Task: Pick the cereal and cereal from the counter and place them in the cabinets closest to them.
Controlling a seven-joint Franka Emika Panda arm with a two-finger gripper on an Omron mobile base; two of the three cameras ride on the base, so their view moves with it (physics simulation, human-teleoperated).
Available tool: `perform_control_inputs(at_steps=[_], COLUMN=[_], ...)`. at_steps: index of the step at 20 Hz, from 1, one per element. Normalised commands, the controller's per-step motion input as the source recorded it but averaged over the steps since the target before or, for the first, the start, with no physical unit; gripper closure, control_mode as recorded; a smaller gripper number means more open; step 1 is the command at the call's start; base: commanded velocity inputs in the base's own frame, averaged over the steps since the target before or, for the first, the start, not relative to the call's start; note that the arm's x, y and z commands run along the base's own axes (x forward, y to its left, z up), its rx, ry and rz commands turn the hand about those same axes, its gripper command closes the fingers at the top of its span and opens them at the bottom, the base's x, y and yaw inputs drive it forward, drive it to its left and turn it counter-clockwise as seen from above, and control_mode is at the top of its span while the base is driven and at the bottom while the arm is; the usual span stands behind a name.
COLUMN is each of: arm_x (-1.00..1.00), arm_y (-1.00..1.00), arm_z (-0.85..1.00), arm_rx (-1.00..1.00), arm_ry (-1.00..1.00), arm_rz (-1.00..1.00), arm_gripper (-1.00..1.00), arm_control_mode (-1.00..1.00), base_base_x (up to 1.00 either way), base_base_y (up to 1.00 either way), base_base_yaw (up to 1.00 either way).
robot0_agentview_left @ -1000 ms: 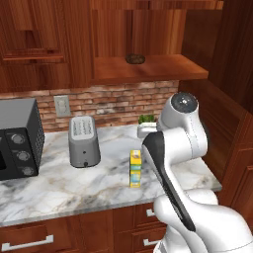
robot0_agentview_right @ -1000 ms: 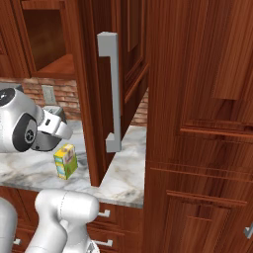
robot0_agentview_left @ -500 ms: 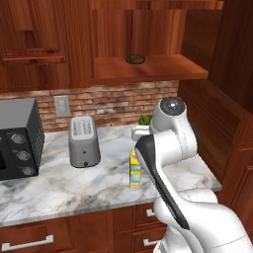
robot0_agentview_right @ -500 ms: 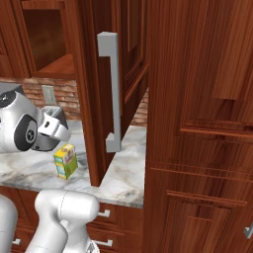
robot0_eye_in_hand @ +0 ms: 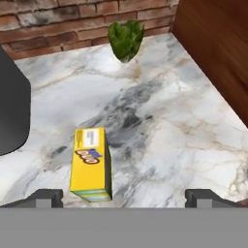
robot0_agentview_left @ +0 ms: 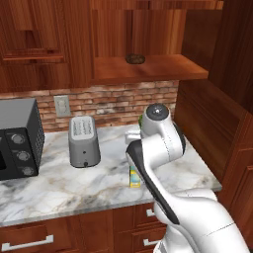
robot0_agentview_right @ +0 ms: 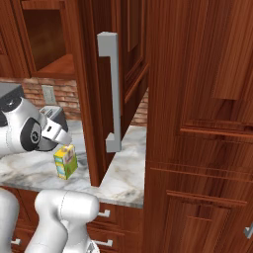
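Note:
A yellow cereal point(robot0_eye_in_hand: 89, 162) box with a green band stands upright on the marble counter point(robot0_eye_in_hand: 160, 121). My gripper point(robot0_eye_in_hand: 125, 197) hovers above it, open, with the box near the left fingertip point(robot0_eye_in_hand: 47, 197) and nothing between the jaws. In the right base view the gripper point(robot0_agentview_right: 58, 137) hangs just above the cereal point(robot0_agentview_right: 65, 162). From the left base view the arm hides most of the cereal point(robot0_agentview_left: 134, 178). The cabinets point(robot0_agentview_left: 148, 68) show an open wooden shelf above the counter point(robot0_agentview_left: 64, 188).
A silver toaster point(robot0_agentview_left: 83, 141) and a black microwave point(robot0_agentview_left: 17, 138) stand to the left. A small green plant point(robot0_eye_in_hand: 126, 38) sits by the brick wall. An open cabinet door with a silver handle point(robot0_agentview_right: 111, 94) juts out on the right. A small dark object point(robot0_agentview_left: 135, 58) lies on the shelf.
The arm has bent forward and the hand has dropped a little closer to the yellow box. The jaws stay open and the box has not moved.

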Motion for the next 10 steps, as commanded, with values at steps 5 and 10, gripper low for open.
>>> perform_control_inputs(at_steps=[5,10], arm_x=[0.26,0.31], arm_y=[0.09,0.12], arm_z=[-0.36,-0.35], arm_rx=[0.00,0.00], arm_ry=[0.03,0.04], arm_rz=[-0.07,-0.07], arm_gripper=[-1.00,-1.00], arm_control_mode=[-1.00,-1.00], base_base_x=[0.00,0.00], base_base_y=[0.00,0.00], base_base_yaw=[0.00,0.00])
